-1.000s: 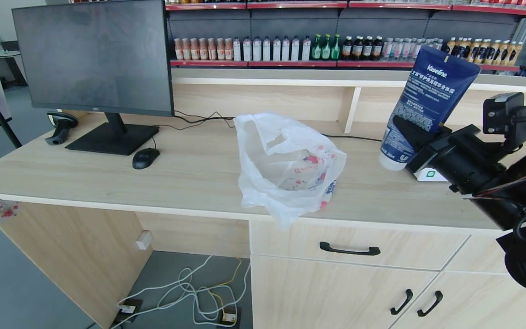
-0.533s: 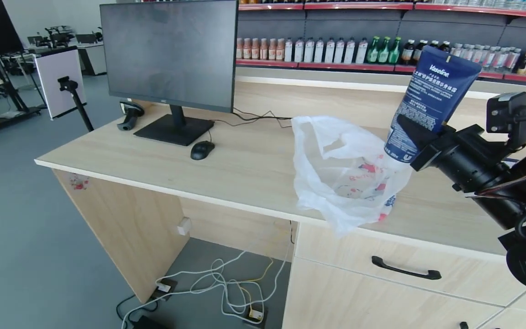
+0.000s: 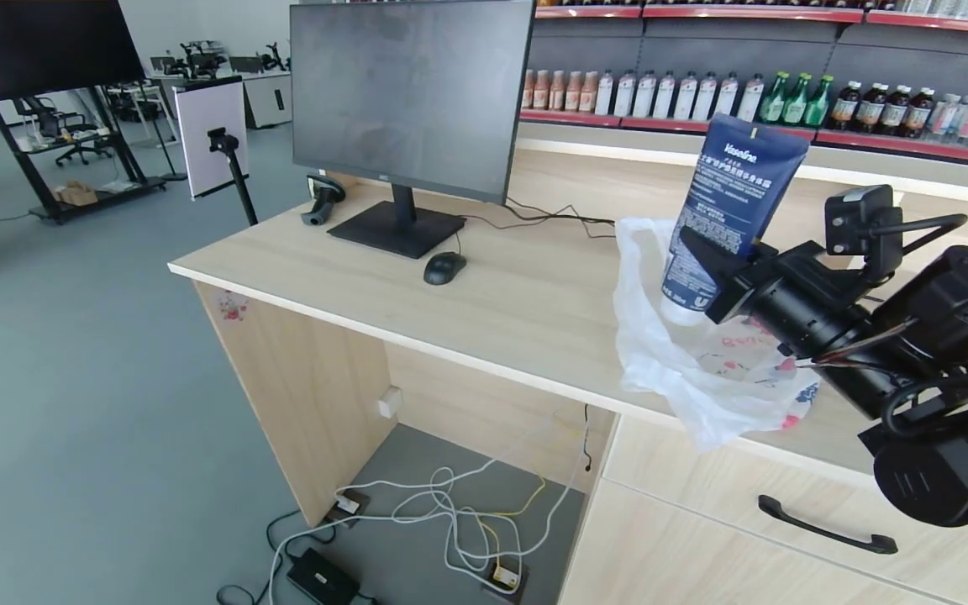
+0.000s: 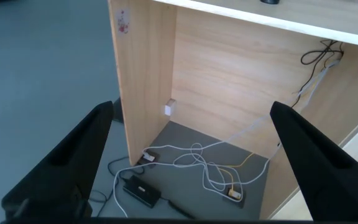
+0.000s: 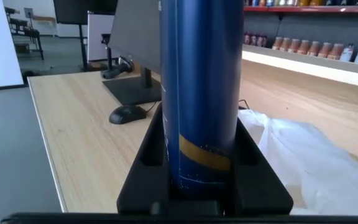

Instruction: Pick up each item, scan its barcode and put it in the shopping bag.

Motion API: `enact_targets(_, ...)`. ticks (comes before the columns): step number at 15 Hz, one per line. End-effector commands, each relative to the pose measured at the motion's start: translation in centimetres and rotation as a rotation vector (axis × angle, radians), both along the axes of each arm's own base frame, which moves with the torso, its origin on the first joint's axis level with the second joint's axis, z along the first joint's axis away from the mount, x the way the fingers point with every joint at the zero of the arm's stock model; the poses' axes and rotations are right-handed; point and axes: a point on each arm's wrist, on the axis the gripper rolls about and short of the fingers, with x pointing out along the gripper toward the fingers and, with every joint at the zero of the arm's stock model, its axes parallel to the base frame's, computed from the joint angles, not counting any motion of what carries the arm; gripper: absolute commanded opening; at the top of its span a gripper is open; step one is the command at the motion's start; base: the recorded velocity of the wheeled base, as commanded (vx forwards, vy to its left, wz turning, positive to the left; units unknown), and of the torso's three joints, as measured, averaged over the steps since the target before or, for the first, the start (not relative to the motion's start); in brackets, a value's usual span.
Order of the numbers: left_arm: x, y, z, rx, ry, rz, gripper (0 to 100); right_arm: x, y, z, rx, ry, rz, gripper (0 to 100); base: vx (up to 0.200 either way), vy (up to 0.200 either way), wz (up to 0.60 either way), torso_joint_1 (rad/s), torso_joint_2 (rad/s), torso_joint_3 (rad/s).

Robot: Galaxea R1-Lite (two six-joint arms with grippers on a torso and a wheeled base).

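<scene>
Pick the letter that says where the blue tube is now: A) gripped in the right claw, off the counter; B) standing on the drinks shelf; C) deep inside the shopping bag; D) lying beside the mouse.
A: the right claw is shut on the blue tube, cap end down, held up near the shopping bag.

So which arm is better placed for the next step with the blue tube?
Right: the right gripper is shut on the blue tube, by the shopping bag opening. The left gripper hangs open and low, facing floor cables.
</scene>
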Motion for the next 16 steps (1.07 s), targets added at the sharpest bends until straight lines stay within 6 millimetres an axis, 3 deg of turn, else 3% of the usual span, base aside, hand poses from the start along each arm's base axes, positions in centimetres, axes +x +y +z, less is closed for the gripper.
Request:
enact_targets(1, 0.0, 0.0, 0.0, 0.000, -0.001, 0.000, 100, 2.2, 0.9, -2.0, -0.003, 0.046, 0.010, 0, 0.000, 0.000, 0.00, 0.000, 0.00, 0.000)
enact_targets(3, 0.0, 0.0, 0.0, 0.000, -0.001, 0.000, 100, 3.3, 0.5, -3.0, 0.002, 0.071, -0.004, 0, 0.000, 0.000, 0.00, 0.000, 0.00, 0.000)
enact_targets(9, 0.0, 0.0, 0.0, 0.002, -0.001, 0.000, 100, 5.5, 0.0, -3.3, 0.015, 0.051, -0.029, 0, 0.000, 0.000, 0.00, 0.000, 0.00, 0.000)
enact_targets(16, 0.0, 0.0, 0.0, 0.002, -0.001, 0.000, 100, 7.0, -0.8, -5.8, 0.011, 0.110, -0.054, 0, 0.000, 0.000, 0.00, 0.000, 0.00, 0.000)
